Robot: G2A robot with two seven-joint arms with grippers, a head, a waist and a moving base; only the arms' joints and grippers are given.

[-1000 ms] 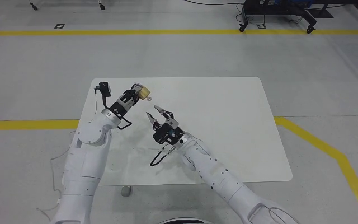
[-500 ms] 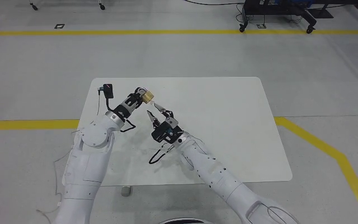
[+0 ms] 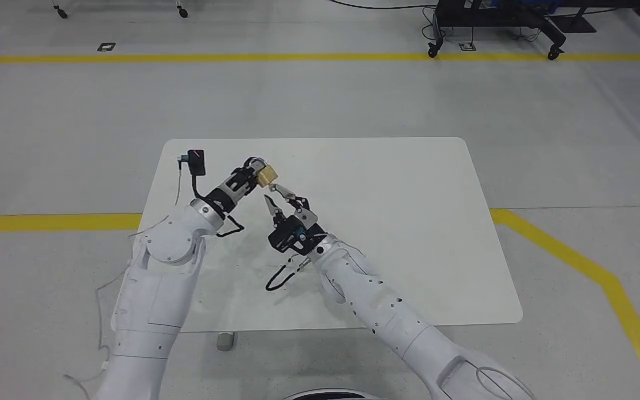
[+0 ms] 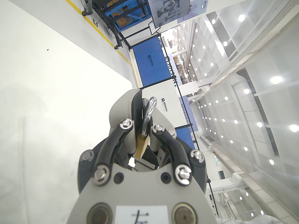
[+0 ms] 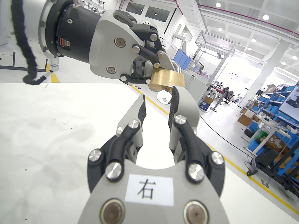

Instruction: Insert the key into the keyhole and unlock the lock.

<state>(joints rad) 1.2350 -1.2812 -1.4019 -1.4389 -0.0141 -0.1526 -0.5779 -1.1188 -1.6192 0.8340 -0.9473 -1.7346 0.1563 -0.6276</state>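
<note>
While you look down from the top view, you find the left pincer [image 3: 251, 178] raised over the white worktop [image 3: 420, 250], near its left end, and clamped on the brass lock [image 3: 265, 176]. In the left wrist view you see the lock's silver shackle pinched between both fingers, pointing away from the wrist. Just beside it, the right pincer [image 5: 158, 100] is partly open and has hold of nothing. The key [image 5: 164, 96] hangs at the lock's underside. Its round head lies between the right fingertips, close to one and apart from the other. You cannot see its blade.
</note>
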